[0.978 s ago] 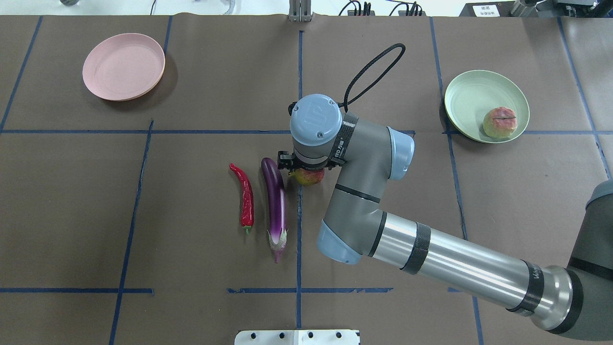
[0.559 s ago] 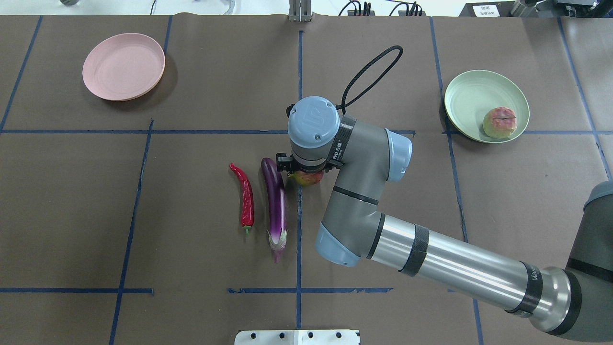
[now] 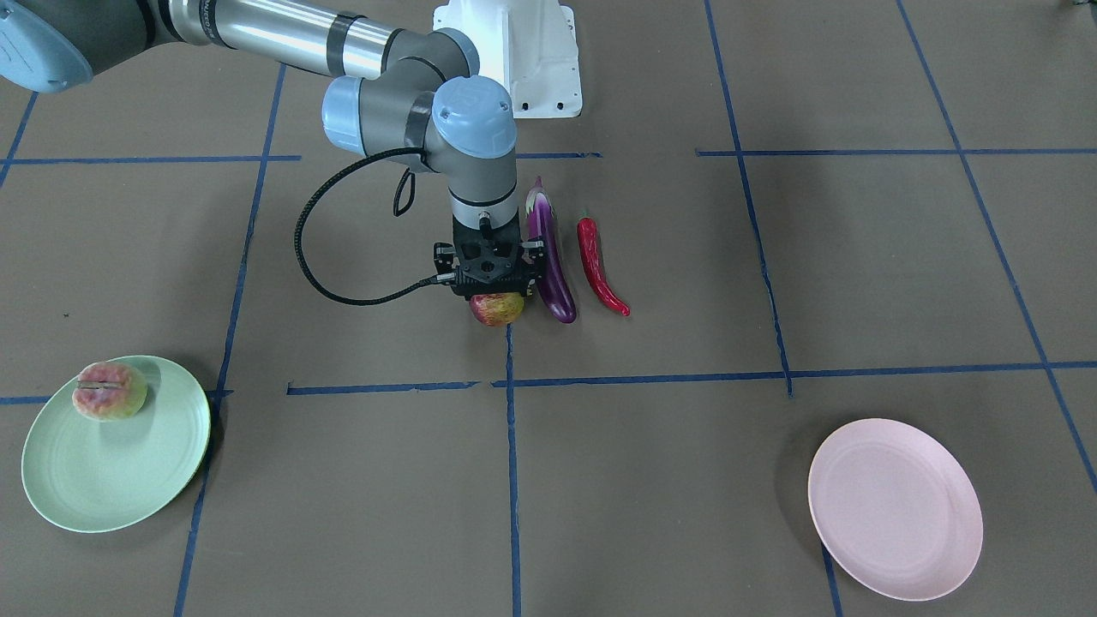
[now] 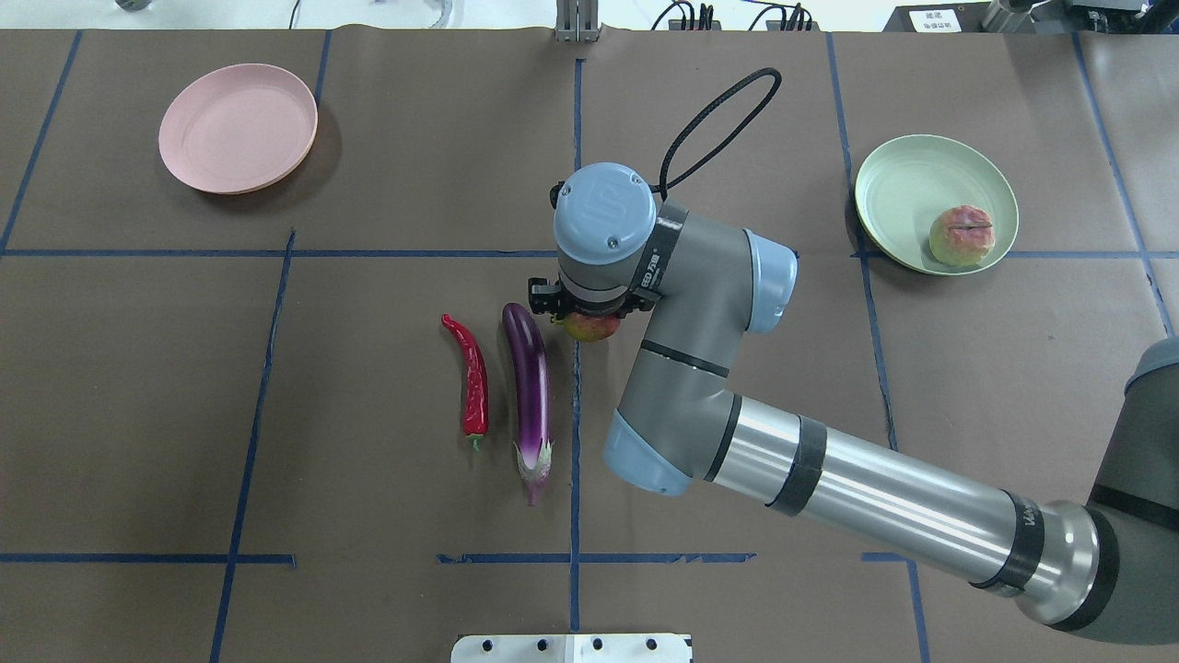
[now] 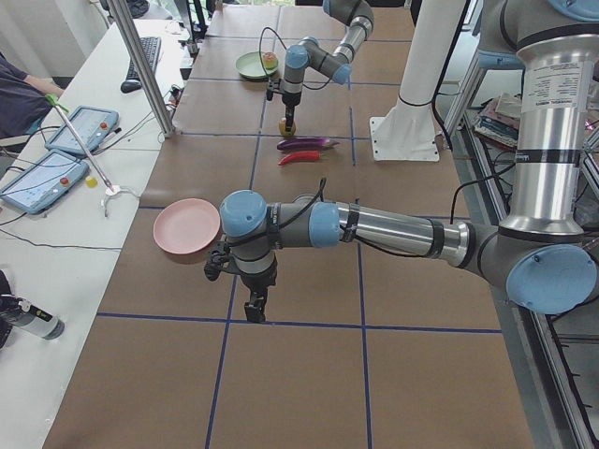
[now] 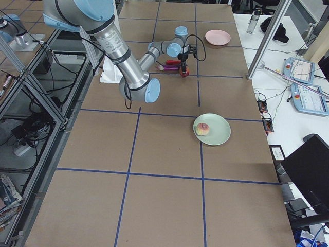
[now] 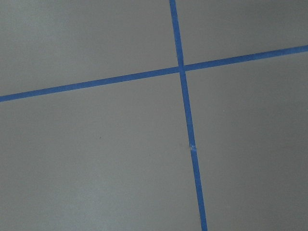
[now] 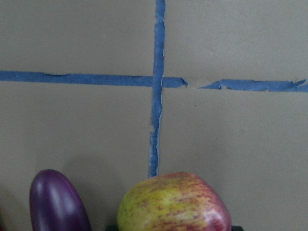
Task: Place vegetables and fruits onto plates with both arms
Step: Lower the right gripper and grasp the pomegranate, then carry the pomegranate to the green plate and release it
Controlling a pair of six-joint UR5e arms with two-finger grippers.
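My right gripper [image 3: 494, 296] is shut on the red-and-yellow-green pomegranate [image 3: 495, 309] and holds it just above the table at the middle, right beside the tip of the purple eggplant [image 4: 530, 387]. The pomegranate fills the bottom of the right wrist view [image 8: 175, 204]. The red chili [image 4: 473, 373] lies beside the eggplant. The peach [image 4: 962, 236] sits on the mint green plate [image 4: 907, 189] at the far right. The pink plate [image 4: 238, 127] at the far left holds nothing. My left gripper [image 5: 254, 309] hangs over bare table; it is open.
The white base block [image 4: 571, 647] sits at the table's near edge. Blue tape lines [image 4: 576, 414] cross the brown table cover. A black cable loop [image 4: 718, 133] arches from the right wrist. Tablets and an operator are beside the table in the left exterior view.
My right gripper has moved a little toward the table's far side with the pomegranate in it, away from the eggplant's tip. The other things have not moved.
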